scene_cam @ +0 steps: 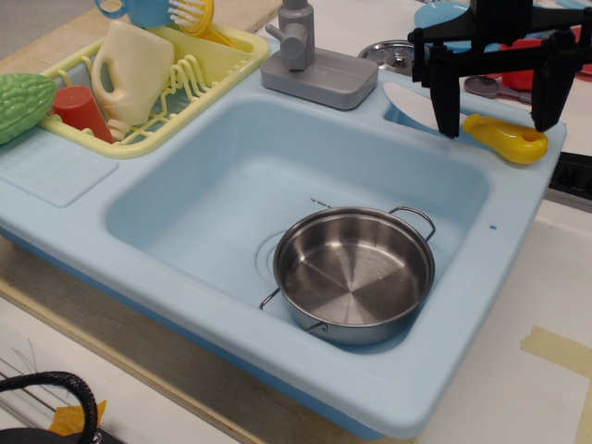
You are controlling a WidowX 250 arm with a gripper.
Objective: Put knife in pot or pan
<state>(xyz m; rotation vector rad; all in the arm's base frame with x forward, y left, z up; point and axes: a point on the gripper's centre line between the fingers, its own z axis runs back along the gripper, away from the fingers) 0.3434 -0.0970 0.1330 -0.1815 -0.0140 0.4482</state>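
At upper right, the gripper (pixel 496 120) is held wide open, empty, jaws straddling the knife (pixel 481 127) on the blue sink (pixel 462 305) rim; the pan (pixel 353 274) sits in the basin.

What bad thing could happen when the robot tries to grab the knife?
The knife lies on the sink rim's back corner, so a bump from the open end effector might knock it off. The pan sits far below in the basin, so a dropped knife might miss it.

White-bladed, yellow-handled knife (pixel 481 129); shiny steel pan (pixel 354 274); pale blue sink (pixel 185 199).
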